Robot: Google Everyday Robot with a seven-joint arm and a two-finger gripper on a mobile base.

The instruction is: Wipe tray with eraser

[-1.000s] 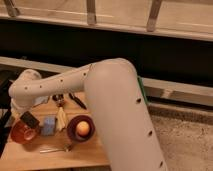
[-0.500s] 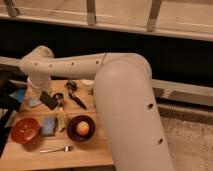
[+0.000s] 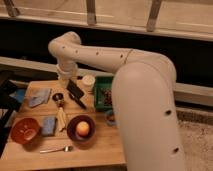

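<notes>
**Fig. 1. Eraser lying beside the tray, before the first wipe**

Seen from the table's edge, the arm reaches in from the right and bends down over the back of the wooden table [image 3: 100, 145]. The gripper [image 3: 69, 85] hangs above the table's back-left part, its fingers closed and empty, above the eraser [image 3: 75, 90]. This dark block lies on the wood below the gripper's tip. The tray [image 3: 97, 100] lies to the right of the eraser, near but not touching, with its right part hidden behind the arm. Some dark specks seem to lie on its floor. A pale cup [image 3: 88, 81] stands at the tray's back-left corner, just beside the eraser. Nearer the viewer are a folded cloth [image 3: 39, 97], a blue pad [image 3: 48, 125], an orange bowl [image 3: 26, 130] and a dark bowl [image 3: 81, 129] holding an orange fruit.

The step in hand, as I judge it, is the reach for the eraser; wiping has not yet begun. The next move calls for a grasp of the eraser, then a short shift to the right, clear of the cup and over the tray's near wall. The eraser should then be levelled and lowered until its flat face meets the floor, ready for strokes along the tray.
</notes>
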